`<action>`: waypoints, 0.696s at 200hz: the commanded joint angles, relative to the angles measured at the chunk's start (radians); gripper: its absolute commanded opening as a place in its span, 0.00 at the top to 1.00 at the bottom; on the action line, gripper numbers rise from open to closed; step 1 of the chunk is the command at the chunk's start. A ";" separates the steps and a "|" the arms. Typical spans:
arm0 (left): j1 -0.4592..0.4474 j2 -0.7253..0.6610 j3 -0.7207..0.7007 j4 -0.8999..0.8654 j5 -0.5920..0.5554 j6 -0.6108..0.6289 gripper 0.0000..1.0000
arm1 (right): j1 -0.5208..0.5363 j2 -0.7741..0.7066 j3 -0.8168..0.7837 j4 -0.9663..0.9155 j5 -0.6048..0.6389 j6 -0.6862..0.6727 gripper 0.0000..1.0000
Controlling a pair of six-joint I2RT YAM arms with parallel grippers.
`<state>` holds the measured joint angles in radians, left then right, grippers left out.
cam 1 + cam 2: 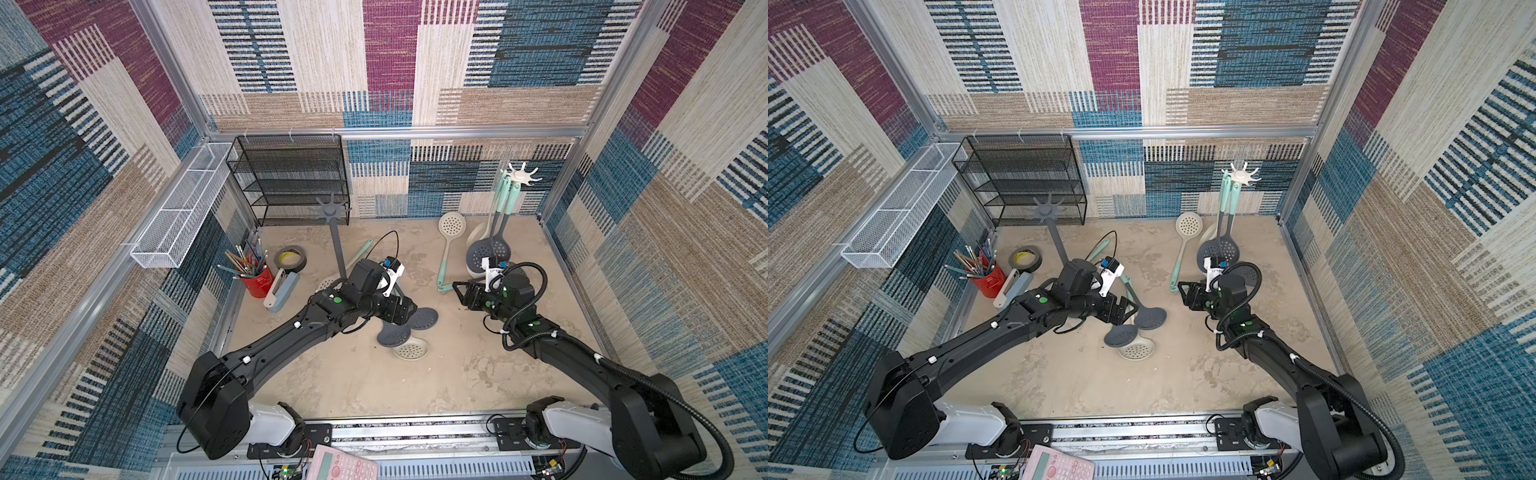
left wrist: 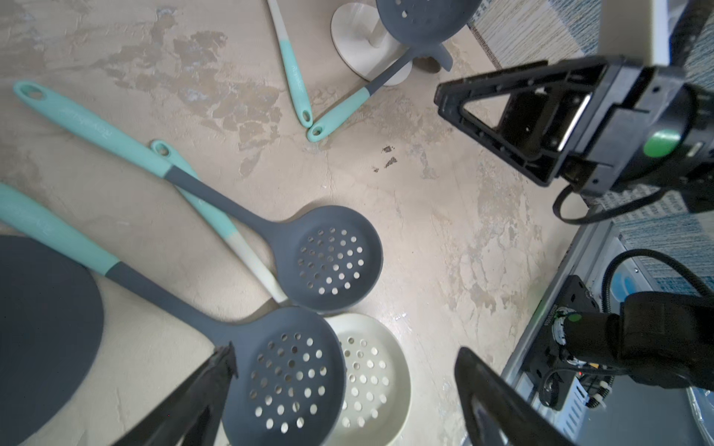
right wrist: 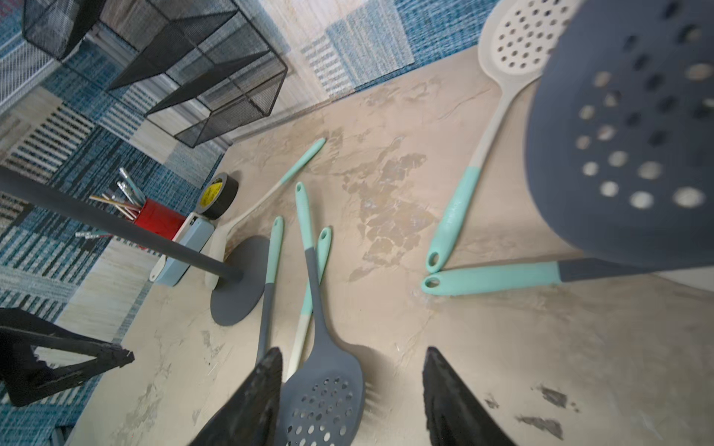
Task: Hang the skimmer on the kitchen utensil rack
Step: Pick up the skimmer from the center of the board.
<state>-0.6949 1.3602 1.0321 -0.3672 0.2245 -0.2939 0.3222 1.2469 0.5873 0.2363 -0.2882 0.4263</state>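
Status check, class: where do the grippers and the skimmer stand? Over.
Both open, empty: left gripper above grey skimmer, right gripper apart. Skimmer flat on table, unhung. Its head overlaps cream skimmer.

Grey skimmer (image 2: 293,378) flat, seemingly touching rack (image 2: 38,328)

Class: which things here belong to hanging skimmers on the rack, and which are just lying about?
Job: grey skimmers, cream skimmers, grey rack, white rack.
Lying about: pencil cup, tape roll, stapler, mesh shelf, wire basket, calculator.
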 commanded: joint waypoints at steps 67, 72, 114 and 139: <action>0.006 -0.049 -0.114 -0.183 -0.156 -0.127 0.09 | 0.155 0.435 0.350 -0.050 0.032 -0.166 0.43; 0.008 -0.055 -0.121 -0.185 -0.158 -0.133 0.09 | 0.161 0.461 0.373 -0.054 0.033 -0.172 0.43; 0.078 -0.111 -0.183 -0.219 -0.124 -0.175 0.08 | 0.189 0.652 0.570 -0.113 0.059 -0.216 0.44; 0.149 -0.147 -0.240 -0.196 -0.050 -0.209 0.08 | 0.205 0.743 0.676 -0.147 0.081 -0.245 0.44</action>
<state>-0.5919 1.2407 0.8314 -0.5587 0.0978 -0.4450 0.5144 1.9293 1.1854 0.1284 -0.2386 0.2264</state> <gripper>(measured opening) 0.916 0.565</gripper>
